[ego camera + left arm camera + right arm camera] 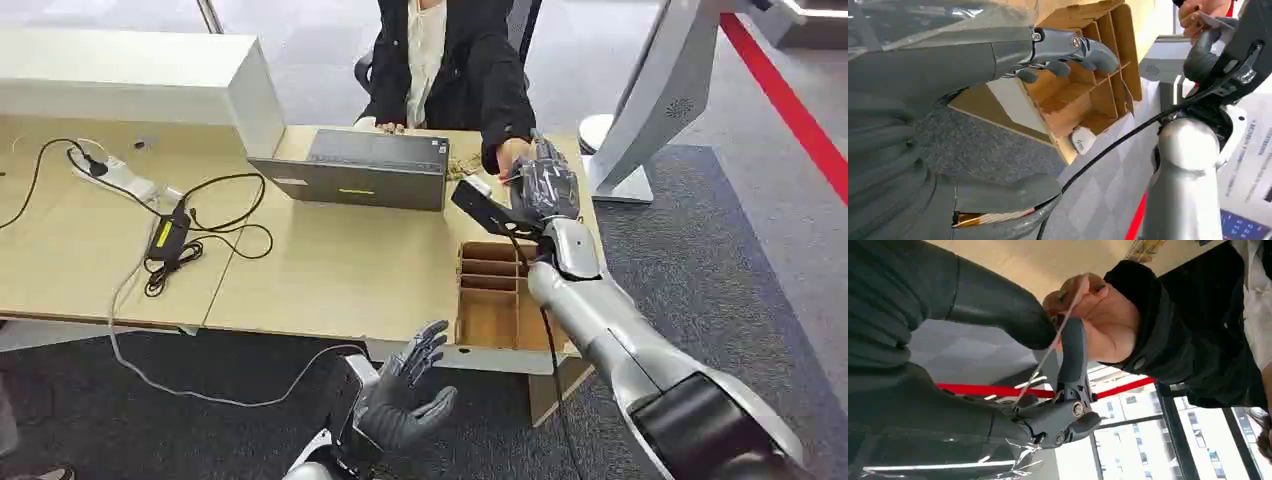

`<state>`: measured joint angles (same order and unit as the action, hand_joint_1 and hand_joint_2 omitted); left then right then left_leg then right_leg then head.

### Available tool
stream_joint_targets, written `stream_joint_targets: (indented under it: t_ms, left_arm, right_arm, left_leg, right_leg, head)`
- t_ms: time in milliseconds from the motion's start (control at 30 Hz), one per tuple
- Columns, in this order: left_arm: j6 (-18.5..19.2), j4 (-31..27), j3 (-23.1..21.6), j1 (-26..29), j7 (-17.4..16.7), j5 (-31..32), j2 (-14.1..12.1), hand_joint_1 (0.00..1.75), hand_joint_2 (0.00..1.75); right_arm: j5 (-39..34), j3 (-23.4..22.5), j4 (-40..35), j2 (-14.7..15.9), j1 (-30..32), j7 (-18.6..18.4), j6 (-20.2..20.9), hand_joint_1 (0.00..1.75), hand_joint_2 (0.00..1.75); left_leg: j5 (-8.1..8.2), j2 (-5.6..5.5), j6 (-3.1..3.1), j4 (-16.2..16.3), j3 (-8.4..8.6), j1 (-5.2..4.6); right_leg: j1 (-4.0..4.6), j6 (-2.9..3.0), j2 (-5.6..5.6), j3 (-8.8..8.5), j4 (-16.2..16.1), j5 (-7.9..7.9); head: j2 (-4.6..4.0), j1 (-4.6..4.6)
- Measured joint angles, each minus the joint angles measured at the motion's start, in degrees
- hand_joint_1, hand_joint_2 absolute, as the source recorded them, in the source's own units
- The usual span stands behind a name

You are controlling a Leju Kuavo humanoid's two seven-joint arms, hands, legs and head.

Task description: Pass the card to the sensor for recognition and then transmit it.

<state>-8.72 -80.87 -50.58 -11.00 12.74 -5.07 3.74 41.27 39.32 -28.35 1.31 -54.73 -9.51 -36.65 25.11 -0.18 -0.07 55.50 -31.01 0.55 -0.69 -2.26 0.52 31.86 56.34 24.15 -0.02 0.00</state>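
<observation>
My right hand (545,185) is stretched over the far right corner of the wooden table (330,280). It pinches a thin pale card (1048,347) between thumb and a finger. A person's hand (512,155), in a black sleeve, holds the card's other end (1215,21); the thumb and fingers of the person's hand (1093,315) close on it. A dark grey laptop-like device (350,170) stands just left of the two hands. My left hand (410,395) is raised in front of the table's near edge with fingers (1088,50) spread and nothing in it.
A cardboard box with slotted compartments (490,300) sits at the table's near right corner, under my right forearm. A power strip (115,175), an adapter and cables lie at the left. A white box (130,80) stands far left, and a white stand (650,110) is on the floor to the right.
</observation>
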Motion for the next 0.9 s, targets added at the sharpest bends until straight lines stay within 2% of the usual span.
stream_joint_targets:
  t_ms: [267, 467, 567, 733, 900]
  left_arm:
    - [0.0, 0.0, 0.0, 0.0, -0.2, -0.1, 0.0, 0.0, 1.75]
    - [-0.5, 0.0, 0.0, 0.0, -0.7, -0.2, 0.0, 0.0, 1.75]
    - [-1.5, -0.2, 0.0, 0.1, -1.1, -0.1, 0.0, 0.0, 1.75]
    - [-4.3, -1.0, 0.0, 0.7, -1.2, 0.3, -0.6, 0.0, 1.75]
    - [-7.7, -3.3, 0.0, 2.0, -2.1, 1.1, -1.9, 0.0, 1.75]
  right_arm:
    - [-1.0, 0.1, 0.1, -0.3, 0.1, 0.8, -0.6, 1.75, 1.75]
    - [-4.0, 0.1, 0.1, -0.7, 0.3, 4.2, -2.4, 1.75, 1.75]
    - [-2.6, 0.1, -1.1, -0.8, 1.0, 6.3, -2.9, 1.75, 1.75]
    - [0.5, -1.1, -7.0, -0.9, 4.3, 8.6, -3.1, 1.75, 1.75]
    - [9.2, -3.9, -18.3, 1.9, 12.3, 4.5, -3.4, 1.75, 1.75]
  left_leg:
    - [0.0, 0.0, 0.0, 0.0, 0.0, 0.0]
    - [0.0, 0.0, 0.0, 0.0, 0.0, 0.0]
    - [0.0, 0.0, 0.0, 0.0, 0.01, 0.0]
    - [0.0, 0.01, -0.01, 0.0, 0.02, 0.01]
    - [0.0, -0.01, -0.01, 0.0, 0.03, 0.02]
  right_leg:
    - [0.0, 0.0, 0.0, 0.0, 0.0, 0.0]
    - [0.0, 0.0, 0.0, 0.0, 0.0, 0.0]
    - [0.0, 0.0, 0.0, 0.0, 0.0, 0.0]
    - [0.02, 0.0, 0.0, 0.01, 0.0, 0.01]
    - [0.02, -0.01, 0.03, -0.01, 0.0, 0.03]
  head:
    - [0.0, -0.02]
    - [0.0, 0.0]
    - [0.0, 0.0]
    - [0.0, -0.02]
    - [0.0, -0.02]
